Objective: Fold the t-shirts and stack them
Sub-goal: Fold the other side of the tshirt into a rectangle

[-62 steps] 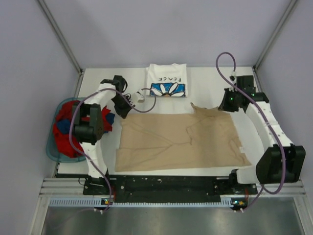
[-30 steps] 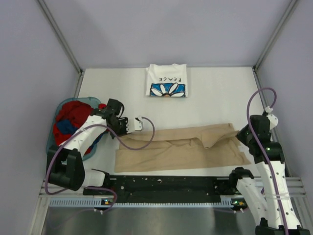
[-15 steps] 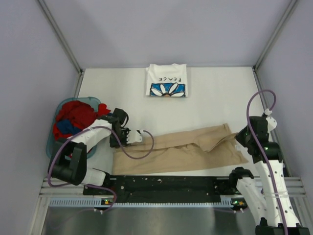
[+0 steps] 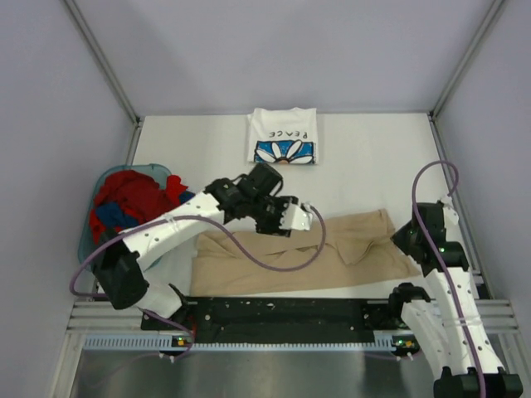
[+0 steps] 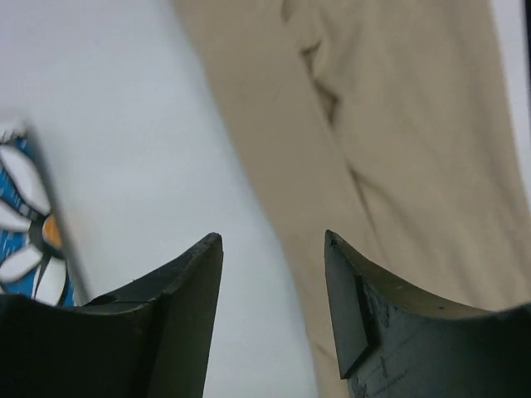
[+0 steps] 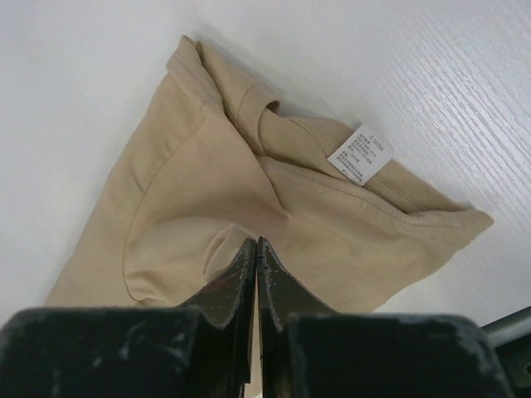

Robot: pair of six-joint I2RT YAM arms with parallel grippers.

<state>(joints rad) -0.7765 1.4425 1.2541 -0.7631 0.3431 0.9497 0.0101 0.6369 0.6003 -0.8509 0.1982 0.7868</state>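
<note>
Trouble brews near the table's front edge, where the tan t-shirt (image 4: 332, 253) lies half-folded: the right claw (image 6: 255, 274), pressed together at its collar end, could drag the fold askew while the left claw (image 4: 300, 217) hovers spread, holding nothing.

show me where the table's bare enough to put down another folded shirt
Bare white table lies right of the folded daisy-print shirt, between the back wall and the tan shirt. A smaller patch sits left of the daisy shirt, behind the teal basket. The near strip is crowded: the tan shirt spans it, the left gripper above it and the right gripper at its right end.
</note>
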